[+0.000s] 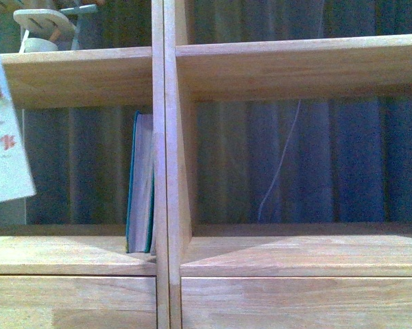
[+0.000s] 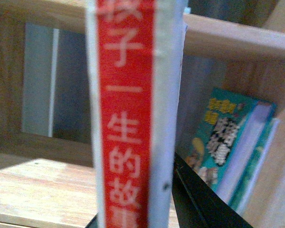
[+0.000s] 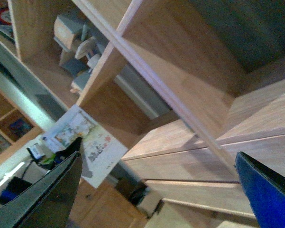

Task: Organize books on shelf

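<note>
My left gripper (image 2: pixel 133 223) is shut on the thin white paperback (image 2: pixel 133 114), held upright with its red-and-white spine facing the wrist camera. The paperback also shows at the left edge of the front view (image 1: pixel 3 137) and in the right wrist view (image 3: pixel 87 142), in front of the shelf's left compartment. The teal book (image 1: pixel 140 185) stands upright in that compartment against the central divider (image 1: pixel 166 164); its cover shows in the left wrist view (image 2: pixel 227 142). My right gripper (image 3: pixel 156 190) is open and empty, facing the light-wood shelf (image 3: pixel 189 95) and its drawer fronts (image 3: pixel 189 161).
A wooden toy (image 1: pixel 51 27) sits in the compartment above the left one, also in the right wrist view (image 3: pixel 78 47). The right compartment (image 1: pixel 301 164) holds no books, with a dark curtain behind. A darker wooden cabinet (image 3: pixel 9 123) stands beyond the shelf.
</note>
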Controlling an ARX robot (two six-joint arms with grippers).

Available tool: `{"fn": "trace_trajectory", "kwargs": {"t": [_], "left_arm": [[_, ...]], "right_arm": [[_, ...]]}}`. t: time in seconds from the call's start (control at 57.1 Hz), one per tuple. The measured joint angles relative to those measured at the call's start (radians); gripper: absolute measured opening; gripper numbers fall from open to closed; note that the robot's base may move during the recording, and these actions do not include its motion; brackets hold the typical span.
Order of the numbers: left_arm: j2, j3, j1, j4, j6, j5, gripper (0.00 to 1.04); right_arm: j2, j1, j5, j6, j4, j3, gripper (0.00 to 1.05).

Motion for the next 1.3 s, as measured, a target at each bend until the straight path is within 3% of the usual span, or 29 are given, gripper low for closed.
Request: {"fn": "trace_trajectory", "kwargs": {"t": [0.28, 0.561, 0.578, 0.613, 0.683, 0.789, 1.157, 1.297], "left_arm": [[0.251, 0.216, -0.041, 0.0, 0.187, -0.068, 0.18], [0.438, 0.423, -0.163, -0.011, 0.33, -0.109, 0.18], [0.443, 0.431, -0.167, -0.013, 0.333, -0.112, 0.18], [0.473, 0.47, -0.187, -0.014, 0.349, -0.12, 0.18], [0.509, 0.518, -0.205, -0.019, 0.371, -0.135, 0.18], [0.564, 0.586, -0.225, -0.031, 0.393, -0.159, 0.18], [0.747, 0.682, -0.266, 0.058, 0.431, -0.176, 0.18], [0.783, 0.697, -0.273, 0.088, 0.438, -0.168, 0.18]], "right_arm": [[-0.286, -0.212, -0.007, -0.418, -0.04, -0.082, 0.98], [-0.373, -0.171, 0.071, -0.636, -0.071, -0.101, 0.97], [-0.375, -0.163, 0.1, -0.652, -0.104, -0.093, 0.96], [-0.386, -0.106, 0.258, -0.722, -0.34, -0.031, 0.88], [-0.416, -0.051, 0.406, -0.788, -0.568, -0.006, 0.78], [-0.464, 0.076, 0.578, -0.837, -0.713, -0.074, 0.62], [-0.579, 0.117, 0.604, -0.878, -0.649, -0.279, 0.03], [-0.608, 0.117, 0.604, -0.881, -0.631, -0.326, 0.03]]}}
